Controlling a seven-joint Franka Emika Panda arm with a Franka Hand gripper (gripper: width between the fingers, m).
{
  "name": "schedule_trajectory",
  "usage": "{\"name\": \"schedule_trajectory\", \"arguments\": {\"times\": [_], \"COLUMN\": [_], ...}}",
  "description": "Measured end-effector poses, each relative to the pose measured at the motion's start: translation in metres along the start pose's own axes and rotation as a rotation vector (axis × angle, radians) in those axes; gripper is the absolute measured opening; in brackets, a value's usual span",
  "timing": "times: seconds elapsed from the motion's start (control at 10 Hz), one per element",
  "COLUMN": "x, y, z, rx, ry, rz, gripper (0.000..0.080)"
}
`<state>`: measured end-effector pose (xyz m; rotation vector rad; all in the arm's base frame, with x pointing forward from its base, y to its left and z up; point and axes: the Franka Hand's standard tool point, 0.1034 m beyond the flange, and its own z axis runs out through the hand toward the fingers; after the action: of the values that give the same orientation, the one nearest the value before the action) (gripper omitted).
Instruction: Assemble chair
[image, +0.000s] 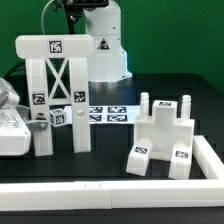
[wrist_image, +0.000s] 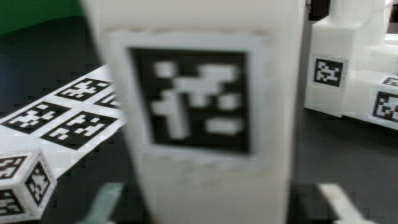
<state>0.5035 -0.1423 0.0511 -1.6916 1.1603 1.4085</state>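
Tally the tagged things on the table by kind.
Chair parts: 2 (upright back frame, pegged seat block)
Small tagged cube: 1
Marker board: 1
Total: 4
The white thing cut off at the exterior view's left edge is not counted.

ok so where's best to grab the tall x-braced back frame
Probably its left leg, coming in level from the left side and clamping the front and back faces. The back frame stands upright, and that leg looks thin front to back, with flat faces.
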Motion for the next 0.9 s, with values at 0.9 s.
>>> {"name": "schedule_trajectory", "arguments": {"times": [0.9], "x": [-0.052], "y": [-0.02], "z": [-0.045], "rx": [0.043], "ry": [0.166], "rz": [-0.135], "gripper": [0.0286]}}
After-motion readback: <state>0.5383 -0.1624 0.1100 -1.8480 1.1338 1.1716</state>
